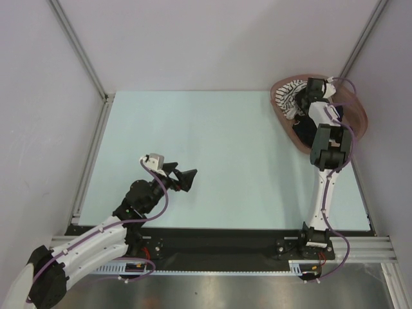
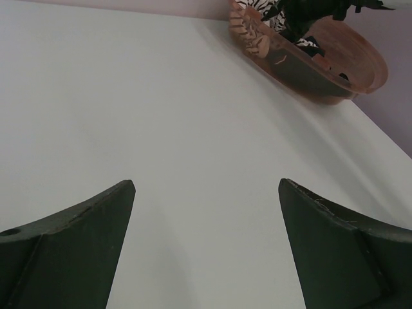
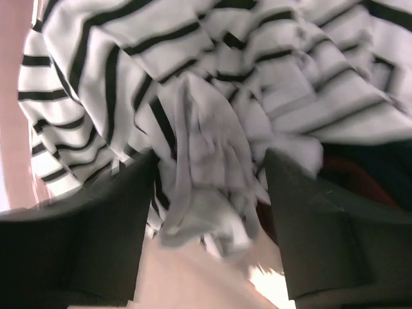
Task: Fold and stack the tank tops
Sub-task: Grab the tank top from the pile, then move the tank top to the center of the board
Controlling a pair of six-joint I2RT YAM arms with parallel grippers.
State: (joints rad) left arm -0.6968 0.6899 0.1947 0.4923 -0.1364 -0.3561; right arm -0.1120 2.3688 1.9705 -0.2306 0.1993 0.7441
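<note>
The white tank top with thin black stripes [image 1: 288, 94] lies crumpled in the pink basin [image 1: 358, 116] at the far right of the table. It fills the right wrist view [image 3: 212, 96]. The dark tank top with red parts [image 3: 360, 170] shows under it at the right. My right gripper [image 3: 209, 187] is down in the basin, jaws open, with a bunched fold of the striped top between the fingers. My left gripper [image 1: 185, 177] is open and empty, well above the bare table at the near left; both fingertips [image 2: 122, 193] show apart.
The basin also shows in the left wrist view [image 2: 335, 58] at the far right corner. Metal frame rails run along the table's left edge [image 1: 90, 161] and right edge. White walls close the back and sides.
</note>
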